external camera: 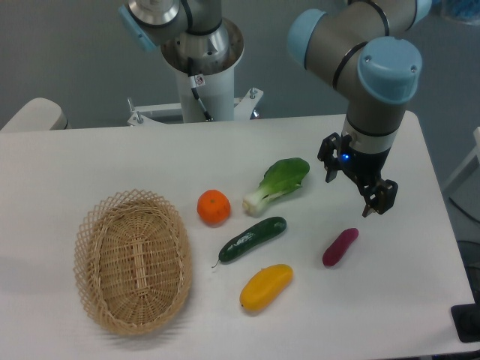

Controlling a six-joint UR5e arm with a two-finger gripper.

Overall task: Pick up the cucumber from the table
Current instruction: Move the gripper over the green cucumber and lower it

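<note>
The dark green cucumber (253,238) lies slanted on the white table (75,165), near the middle, with its thin stem tip toward the lower left. My gripper (354,188) hangs above the table to the cucumber's upper right, well apart from it. Its two black fingers (379,196) stand apart with nothing between them, so it is open. The small purple sweet potato (340,247) lies just below the gripper.
A leafy bok choy (277,184) lies just behind the cucumber, an orange (214,207) to its upper left, a yellow fruit (265,286) in front of it. A woven basket (133,259) sits at the left. The arm's base (201,71) stands at the table's back edge.
</note>
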